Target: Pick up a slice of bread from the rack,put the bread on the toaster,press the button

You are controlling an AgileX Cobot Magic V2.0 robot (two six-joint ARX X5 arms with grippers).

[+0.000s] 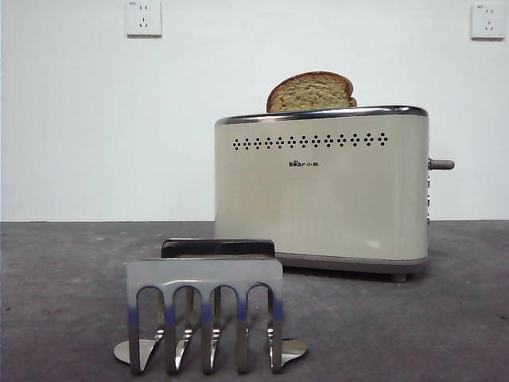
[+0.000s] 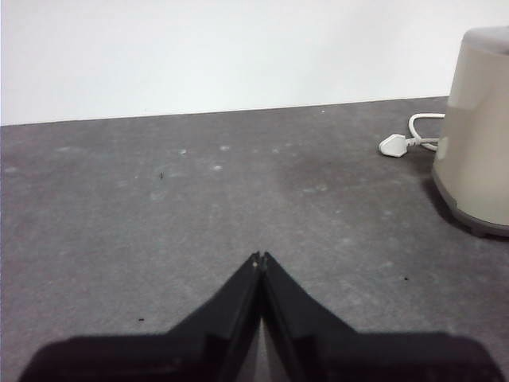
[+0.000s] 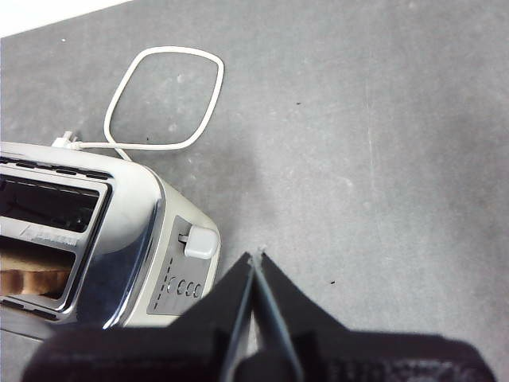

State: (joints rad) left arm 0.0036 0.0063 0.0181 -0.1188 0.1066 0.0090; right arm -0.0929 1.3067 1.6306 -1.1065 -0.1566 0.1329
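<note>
My right claw [image 3: 256, 256] is clenched, jaws pressed tip to tip and grasping nothing. It hangs above the counter [image 3: 382, 159] just beside the narrow end of the toaster [image 3: 119, 231], close to the button [image 3: 199, 242]. I judge this position is held for the press: the lever knob projects sideways from that end, so a closed tip set above it can bear down on it. The button appears to sit high in its track, so the press looks not yet done.

My left claw [image 2: 261, 256] is also clenched and empty, low over bare counter, well apart from the toaster's rounded corner at the edge of its view. It waits clear of the work.

The slice of bread [image 1: 311, 92] stands in a toaster slot, its rounded top rising above the chrome rim. In the right wrist view only a brown edge of it shows inside the near slot. The rack [image 1: 207, 314] stands near the counter's front edge, in front of the toaster, and I see no bread in its arched slots.

A white power cord [image 3: 163, 99] lies looped on the counter behind the toaster; its plug [image 2: 393, 145] rests unplugged.

Hidden or unclear: the lower part of the slice and both arms in the front view.
</note>
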